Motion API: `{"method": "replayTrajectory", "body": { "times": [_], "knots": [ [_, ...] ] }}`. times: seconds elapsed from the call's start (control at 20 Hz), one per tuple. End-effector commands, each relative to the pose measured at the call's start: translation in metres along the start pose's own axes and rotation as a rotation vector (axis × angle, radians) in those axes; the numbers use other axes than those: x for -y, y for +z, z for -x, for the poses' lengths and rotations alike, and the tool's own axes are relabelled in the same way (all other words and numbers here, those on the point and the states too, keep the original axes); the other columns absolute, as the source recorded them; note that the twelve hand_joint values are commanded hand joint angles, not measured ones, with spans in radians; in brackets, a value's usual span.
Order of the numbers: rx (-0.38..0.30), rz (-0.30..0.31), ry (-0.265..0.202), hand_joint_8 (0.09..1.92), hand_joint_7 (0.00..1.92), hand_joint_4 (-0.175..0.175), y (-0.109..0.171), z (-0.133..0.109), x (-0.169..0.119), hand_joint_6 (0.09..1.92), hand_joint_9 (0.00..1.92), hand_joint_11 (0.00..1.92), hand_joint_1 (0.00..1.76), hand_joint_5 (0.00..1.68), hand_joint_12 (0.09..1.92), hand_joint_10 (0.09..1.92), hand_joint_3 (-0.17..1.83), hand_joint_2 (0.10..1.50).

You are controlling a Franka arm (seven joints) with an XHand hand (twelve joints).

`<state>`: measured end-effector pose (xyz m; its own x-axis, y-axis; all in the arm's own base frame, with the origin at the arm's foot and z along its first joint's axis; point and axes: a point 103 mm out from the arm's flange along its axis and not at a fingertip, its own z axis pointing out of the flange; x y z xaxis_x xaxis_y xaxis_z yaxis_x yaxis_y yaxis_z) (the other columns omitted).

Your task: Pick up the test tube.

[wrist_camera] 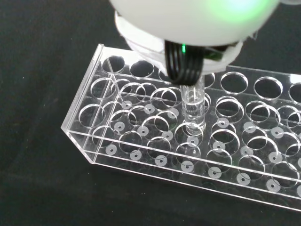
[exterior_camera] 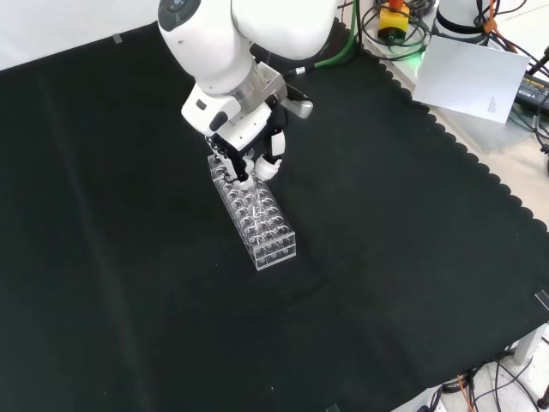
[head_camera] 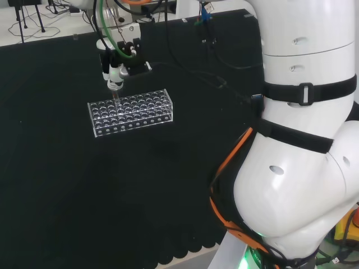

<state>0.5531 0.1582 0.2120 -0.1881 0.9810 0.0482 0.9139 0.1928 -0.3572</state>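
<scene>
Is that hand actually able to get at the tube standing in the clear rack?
Probably yes: the hand is already directly over the rack, and its fingers appear closed around the top of the tube, with nothing else crowding it.

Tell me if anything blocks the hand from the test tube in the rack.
Nothing visible does. The hand is already down over one end of the clear rack, and in the wrist view the test tube stands upright in a hole right beneath it. The holes around the tube look empty.
</scene>
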Motion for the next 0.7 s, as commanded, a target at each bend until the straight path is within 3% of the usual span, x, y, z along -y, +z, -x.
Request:
{"method": "replayTrajectory", "body": {
  "times": [0.05, 0.5, 0.7],
  "knots": [
    [-0.012, 0.02, 0.007, 0.51, 1.5, -0.175, -0.003, 0.004, 0.003, 0.09, 1.65, 1.47, 1.34, 1.45, 0.98, 0.59, 0.67, 0.6],
    [-0.015, 0.039, -0.006, 0.52, 1.5, -0.175, -0.008, 0.005, 0.005, 0.09, 1.65, 1.47, 1.34, 1.45, 0.98, 0.59, 0.68, 0.6],
    [-0.019, 0.044, -0.013, 0.52, 1.5, -0.175, -0.037, 0.01, 0.011, 0.09, 1.65, 1.47, 1.34, 1.45, 0.98, 0.59, 0.68, 0.6]
  ]
}}
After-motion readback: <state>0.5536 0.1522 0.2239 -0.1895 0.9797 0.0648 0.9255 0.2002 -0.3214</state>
